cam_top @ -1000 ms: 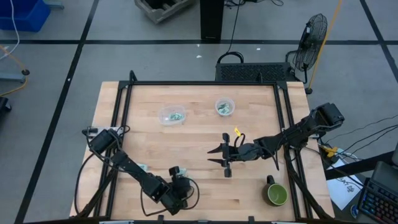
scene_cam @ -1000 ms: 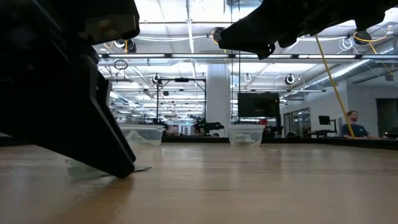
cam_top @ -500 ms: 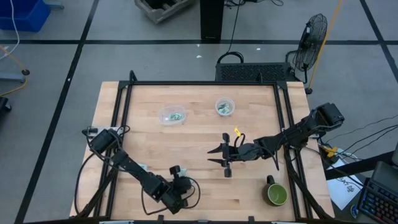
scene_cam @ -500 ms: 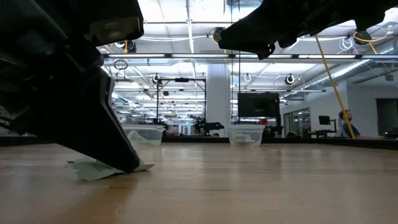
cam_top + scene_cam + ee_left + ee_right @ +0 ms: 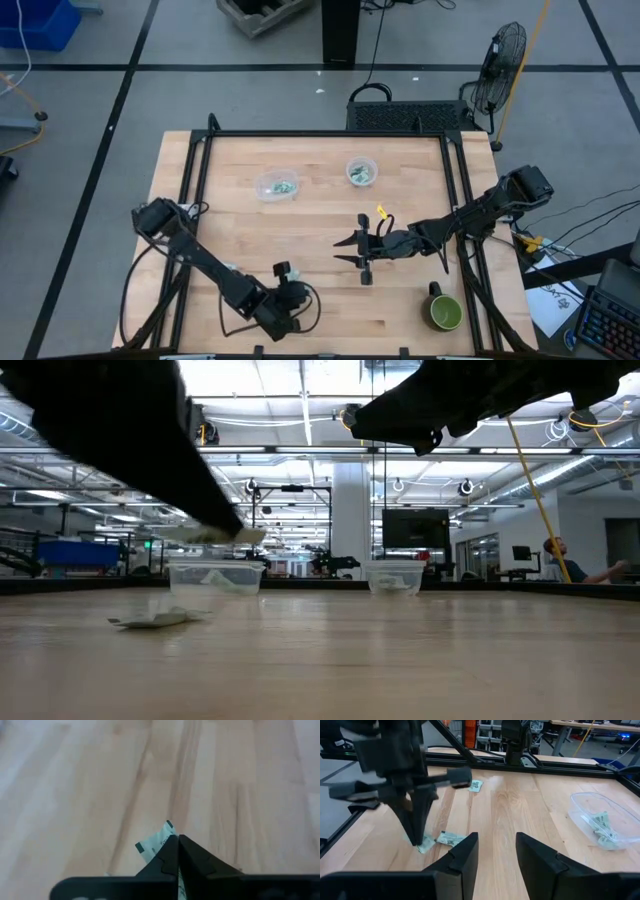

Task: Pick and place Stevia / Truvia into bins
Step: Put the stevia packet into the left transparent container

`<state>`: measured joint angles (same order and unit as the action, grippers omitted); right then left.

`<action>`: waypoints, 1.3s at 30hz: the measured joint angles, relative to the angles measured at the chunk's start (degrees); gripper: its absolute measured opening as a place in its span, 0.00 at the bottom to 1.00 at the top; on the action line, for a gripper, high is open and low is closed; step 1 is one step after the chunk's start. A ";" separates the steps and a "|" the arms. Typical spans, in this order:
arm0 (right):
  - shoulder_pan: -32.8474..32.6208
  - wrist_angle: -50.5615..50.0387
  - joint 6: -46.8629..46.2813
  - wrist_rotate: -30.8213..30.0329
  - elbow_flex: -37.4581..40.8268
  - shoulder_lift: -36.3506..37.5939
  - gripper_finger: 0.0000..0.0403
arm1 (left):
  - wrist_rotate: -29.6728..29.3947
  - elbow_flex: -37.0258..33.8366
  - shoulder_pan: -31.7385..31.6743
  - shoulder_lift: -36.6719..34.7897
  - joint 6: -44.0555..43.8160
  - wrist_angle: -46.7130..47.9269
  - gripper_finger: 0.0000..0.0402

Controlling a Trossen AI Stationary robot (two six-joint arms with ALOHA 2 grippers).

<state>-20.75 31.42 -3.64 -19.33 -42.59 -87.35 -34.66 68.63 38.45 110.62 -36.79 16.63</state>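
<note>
Wooden table (image 5: 300,220): left gripper (image 5: 178,851) pinches a sachet (image 5: 156,840) lower left; carry it level to the tub (image 5: 277,185). Right gripper (image 5: 492,851) waits open, centre.

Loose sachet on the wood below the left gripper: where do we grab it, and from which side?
Come straight down from above and pinch across its narrow width. The loose sachet lies thin and nearly flat on the table, only slightly crumpled, so it offers no side face. The left gripper is busy, shut on the held sachet.
</note>
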 joint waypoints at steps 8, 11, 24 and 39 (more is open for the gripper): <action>0.00 -0.16 0.00 0.09 0.00 0.00 0.31 | -1.44 0.06 -4.84 -5.18 5.88 5.66 0.06; 0.00 -0.59 0.00 0.11 0.00 0.00 0.31 | -1.54 0.06 -7.72 -7.11 6.56 9.85 0.04; 0.01 -1.29 0.00 0.12 0.00 0.00 0.31 | -3.24 -3.83 -22.48 -15.25 10.75 19.73 0.02; 0.02 -1.75 0.02 0.13 -0.02 0.00 0.31 | 3.57 -23.16 -41.58 -29.94 17.15 0.70 0.03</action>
<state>-20.73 29.67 -3.62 -19.20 -42.61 -87.35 -31.09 45.47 -3.14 80.68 -19.64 17.32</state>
